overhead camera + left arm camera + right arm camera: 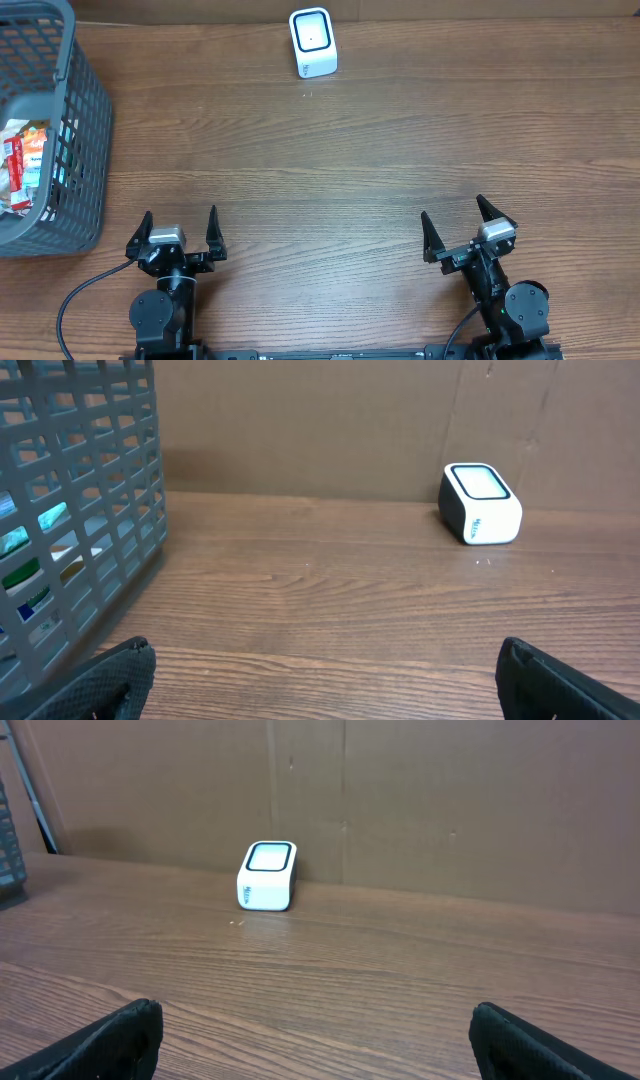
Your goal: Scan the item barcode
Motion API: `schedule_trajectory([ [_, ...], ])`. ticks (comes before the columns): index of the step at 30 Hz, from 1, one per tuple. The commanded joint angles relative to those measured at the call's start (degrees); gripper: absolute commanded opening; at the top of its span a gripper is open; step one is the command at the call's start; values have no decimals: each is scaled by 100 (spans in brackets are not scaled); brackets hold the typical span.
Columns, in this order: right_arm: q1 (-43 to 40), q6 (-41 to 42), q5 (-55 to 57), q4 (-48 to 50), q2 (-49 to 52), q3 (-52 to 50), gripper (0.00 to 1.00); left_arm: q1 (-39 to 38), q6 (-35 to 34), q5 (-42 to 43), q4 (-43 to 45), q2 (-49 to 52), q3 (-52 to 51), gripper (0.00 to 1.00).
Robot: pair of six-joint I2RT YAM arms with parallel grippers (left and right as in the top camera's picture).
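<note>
Pincers first: left pincer (180, 216) is seen spread wide with nothing gripped, parked at the near left of the table (320, 150). Same deal for right pincer (452, 208), splayed and empty at the near right. Further out, the white scanner (312, 42) is set at the far edge, roughly centre. Over at the far left, snack packets (22, 160) are piled inside a grey basket (88, 95), close beside the left pincer but well apart from the right one.

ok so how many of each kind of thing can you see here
barcode scanner: 1
basket: 1
gripper: 2, left gripper and right gripper, both open
packets in the basket: several, too hidden to count
total: 4, plus the packets
</note>
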Motion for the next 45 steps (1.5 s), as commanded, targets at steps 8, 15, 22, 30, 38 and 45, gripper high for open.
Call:
schedule_trajectory([
  [8, -28, -39, -7, 13, -50, -61, 100, -24, 107, -66, -4, -37, -22, 100],
  [15, -28, -39, -7, 13, -50, -61, 100, -24, 107, -66, -4, -37, -22, 100],
  [22, -28, -39, -7, 13, -50, -61, 100, -24, 107, -66, -4, -37, -22, 100],
  [30, -28, -39, -7, 13, -50, -61, 100, -24, 407, -358, 24, -37, -22, 100],
  [38, -28, -39, -7, 13, -50, -61, 100, -24, 407, -356, 24, -37, -22, 100],
  [45, -28, -39, -7, 13, -50, -61, 100, -24, 404, -354, 24, -37, -22, 100],
])
